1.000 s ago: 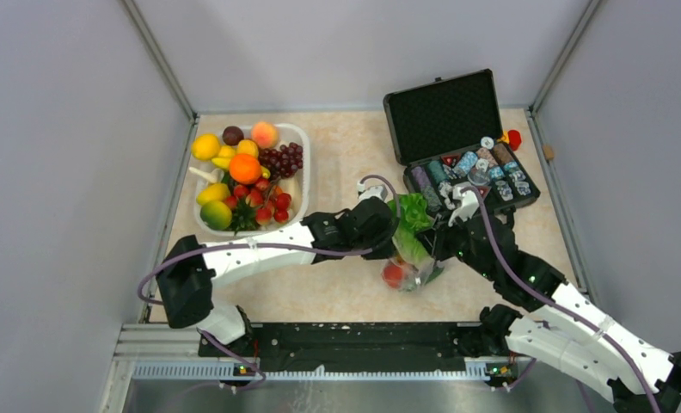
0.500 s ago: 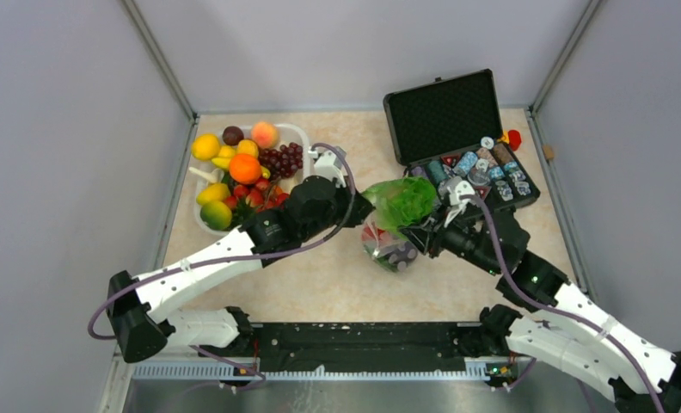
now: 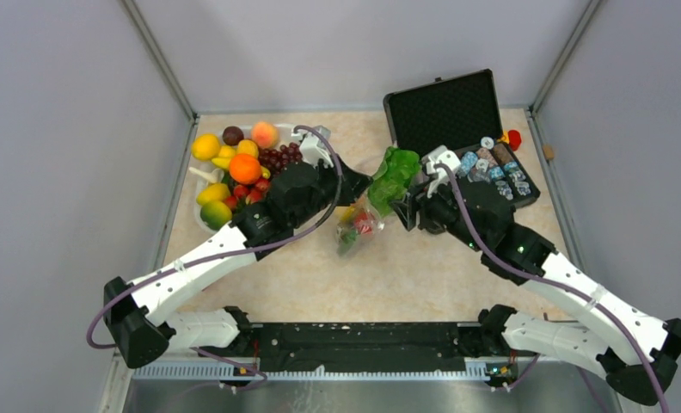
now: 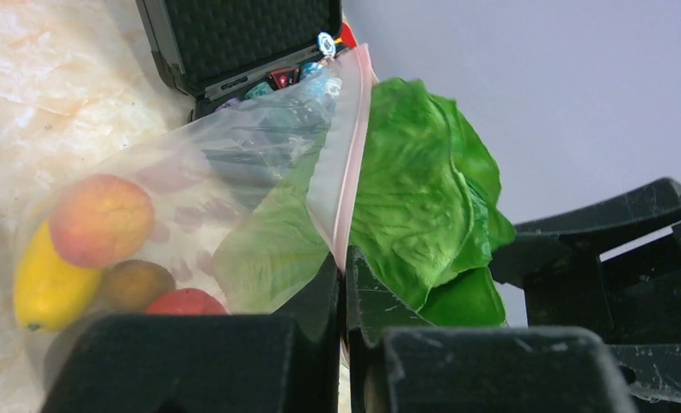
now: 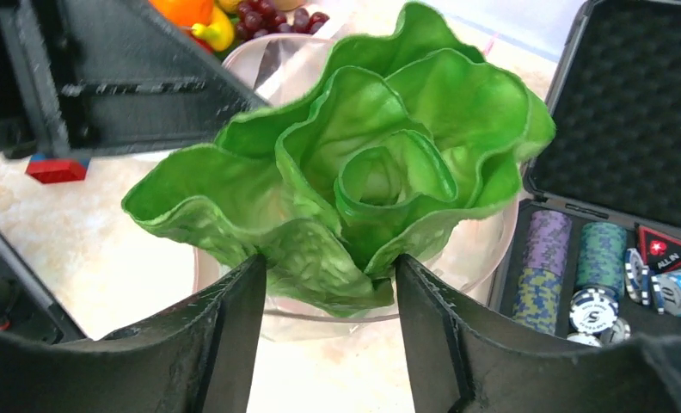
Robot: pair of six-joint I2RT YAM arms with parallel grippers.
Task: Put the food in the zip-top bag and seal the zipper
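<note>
Beige marbled table between grey walls, from above: my left claw and right claw meet beside the open black case, the zip-top bag between them, lettuce poking from its mouth. Left wrist: my left fingers are pinched together on the pink zipper, with a peach and yellow fruit inside the bag. Right wrist: my right fingers stand apart either side of the lettuce, touching its leaves; whether they grip it I cannot tell.

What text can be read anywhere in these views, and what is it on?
"ALL IN": on the red-and-black triangular marker in the black case, right wrist view.
Poker chip faces: "5" on a white one, right wrist view; other markings too blurred to read.
Nothing else is legible in any view.
</note>
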